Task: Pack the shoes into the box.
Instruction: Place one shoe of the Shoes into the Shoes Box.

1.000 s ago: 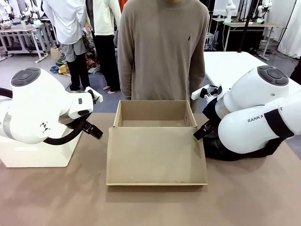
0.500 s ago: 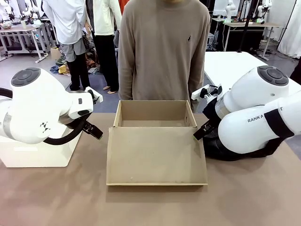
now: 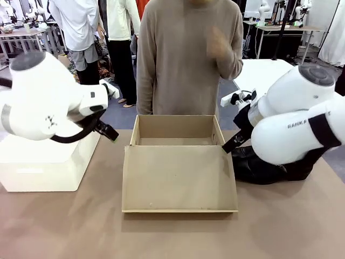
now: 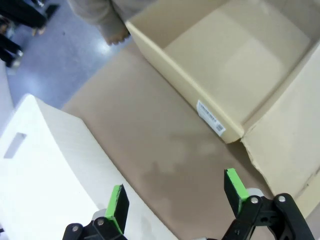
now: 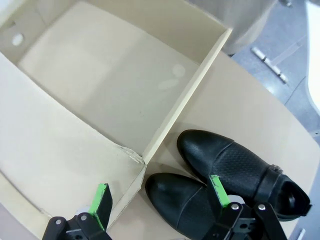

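Note:
The box (image 3: 175,131) stands open mid-table, brown cardboard, its flap lid (image 3: 178,178) lying flat toward me. The shoes (image 3: 257,167), glossy black, sit on the table just right of the box under my right arm. In the right wrist view one shoe (image 5: 235,160) lies beyond the other shoe (image 5: 182,202), toes pointing at the box (image 5: 115,75) wall. My right gripper (image 5: 160,195) hangs open above the box's corner and the nearer toe. My left gripper (image 4: 176,197) is open over bare table beside the box (image 4: 225,60), holding nothing.
A white rectangular box (image 3: 48,162) stands at the left under my left arm, and shows as a white box (image 4: 45,170) in the left wrist view. A person (image 3: 186,59) stands at the far side behind the cardboard box, one hand (image 3: 218,43) raised to the chest.
Both arms have risen a little. The person has lifted one hand to chest height. The box and shoes have not moved.

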